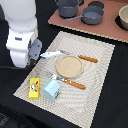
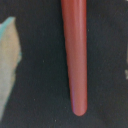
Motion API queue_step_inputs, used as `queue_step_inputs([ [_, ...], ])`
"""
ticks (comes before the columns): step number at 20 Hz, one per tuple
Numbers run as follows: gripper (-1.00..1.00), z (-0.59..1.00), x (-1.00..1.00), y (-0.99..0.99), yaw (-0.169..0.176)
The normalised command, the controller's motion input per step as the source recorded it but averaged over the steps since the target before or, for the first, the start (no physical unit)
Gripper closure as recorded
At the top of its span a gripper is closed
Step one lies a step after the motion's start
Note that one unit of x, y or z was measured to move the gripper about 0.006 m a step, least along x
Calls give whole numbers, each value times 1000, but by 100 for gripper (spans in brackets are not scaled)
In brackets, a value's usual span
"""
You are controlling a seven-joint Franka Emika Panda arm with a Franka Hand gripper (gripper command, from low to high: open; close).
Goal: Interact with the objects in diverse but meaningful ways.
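In the exterior view several toy kitchen items lie on a beige placemat (image 1: 95, 75). A white-and-blue tube (image 1: 50, 53) lies near the mat's far left corner. A round tan disc (image 1: 68, 65) sits mid-mat with a reddish-brown handle (image 1: 88, 59) at its right. A pale blue carton (image 1: 51, 89) and a yellow rectangular box (image 1: 34, 87) stand at the near left. My gripper (image 1: 37, 52) hangs at the mat's left edge, close to the tube; its fingers are not distinguishable. The wrist view shows a reddish-brown handle (image 2: 75, 55) close up over a dark surface, with no fingers showing.
A utensil with an orange handle (image 1: 74, 83) lies next to the carton. A brown board (image 1: 107, 27) at the back carries dark grey pots (image 1: 68, 7) (image 1: 92, 15). A bowl (image 1: 123, 17) stands at the far right. The table is black.
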Motion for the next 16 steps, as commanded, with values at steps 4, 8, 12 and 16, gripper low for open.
queue_step_inputs([
  [4, -100, 4, 709, 310, 30],
  [8, -100, -271, 400, 311, 64],
  [12, -100, -385, 114, 339, 58],
  [16, -100, -360, -298, 312, 33],
])
